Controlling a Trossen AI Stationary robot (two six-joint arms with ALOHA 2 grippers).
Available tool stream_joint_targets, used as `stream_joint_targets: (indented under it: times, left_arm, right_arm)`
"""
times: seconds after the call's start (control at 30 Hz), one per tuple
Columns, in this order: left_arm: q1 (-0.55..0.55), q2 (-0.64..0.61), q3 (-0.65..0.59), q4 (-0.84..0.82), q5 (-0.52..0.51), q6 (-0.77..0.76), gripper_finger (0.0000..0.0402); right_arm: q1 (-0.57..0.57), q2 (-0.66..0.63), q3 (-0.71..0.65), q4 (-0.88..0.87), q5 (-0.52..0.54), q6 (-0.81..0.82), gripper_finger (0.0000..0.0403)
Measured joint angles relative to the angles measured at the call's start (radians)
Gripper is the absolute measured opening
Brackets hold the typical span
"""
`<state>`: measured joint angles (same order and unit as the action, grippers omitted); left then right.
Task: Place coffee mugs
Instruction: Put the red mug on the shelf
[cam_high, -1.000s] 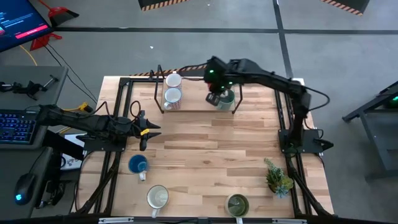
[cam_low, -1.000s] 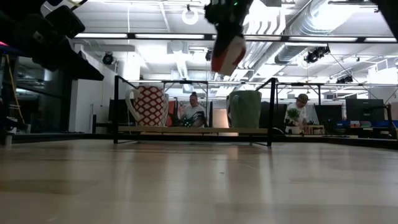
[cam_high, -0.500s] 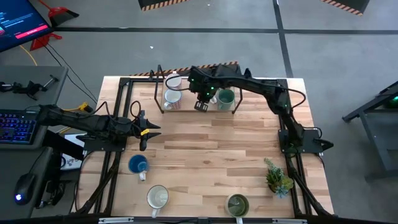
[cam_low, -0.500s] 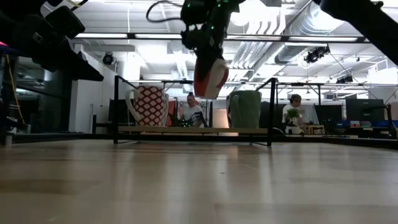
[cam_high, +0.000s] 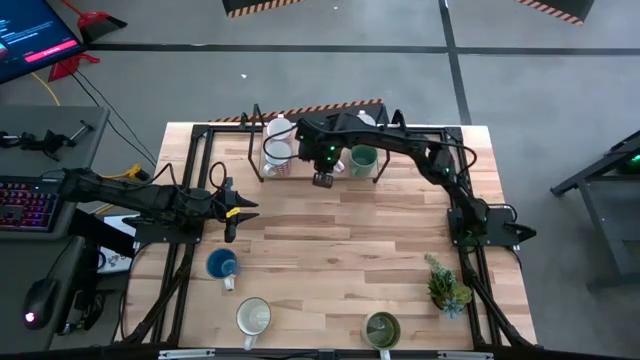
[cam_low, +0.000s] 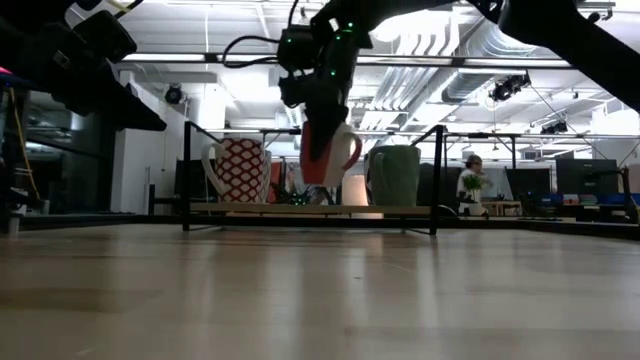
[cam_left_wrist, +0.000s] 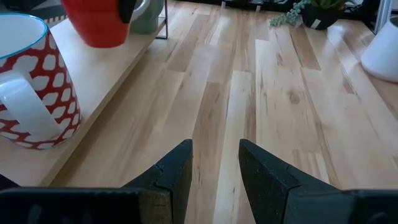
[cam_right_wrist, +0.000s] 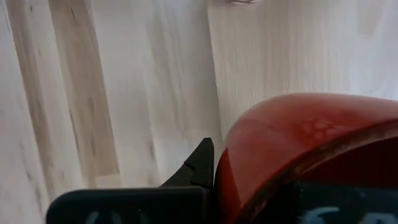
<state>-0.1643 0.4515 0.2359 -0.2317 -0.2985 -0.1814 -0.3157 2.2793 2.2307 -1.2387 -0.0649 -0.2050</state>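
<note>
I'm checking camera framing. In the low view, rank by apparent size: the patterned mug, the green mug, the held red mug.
1. Patterned mug and green mug: about alike.
2. Red mug in the right gripper: smaller, partly hidden.

Mug colours on the pale wood table (cam_high: 330, 240)

The carried mug (cam_low: 322, 152) is red with a white handle; a red mug with white spots (cam_low: 238, 171) and a teal green mug (cam_low: 396, 176) stand on the rack. Nearer, a blue mug (cam_high: 222, 265), a cream mug (cam_high: 253, 318), an olive green mug (cam_high: 381, 328).
</note>
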Motion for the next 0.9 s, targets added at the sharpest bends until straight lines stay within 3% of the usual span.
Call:
stream_joint_targets:
  times: [0.5, 0.77, 0.9]
  left_arm:
    - [0.000, 0.000, 0.000, -0.007, 0.000, 0.000, 0.0122]
    - [0.000, 0.000, 0.000, -0.007, 0.000, -0.001, 0.0122]
    - [0.000, 0.000, 0.000, -0.005, 0.000, -0.021, 0.0122]
  right_arm:
    - [-0.005, 0.019, -0.001, 0.017, -0.019, -0.536, 0.0010]
    - [-0.005, 0.019, -0.001, -0.024, 0.021, -0.823, 0.0010]
    - [-0.023, 0.019, -0.004, -0.025, 0.029, -0.899, 0.0010]
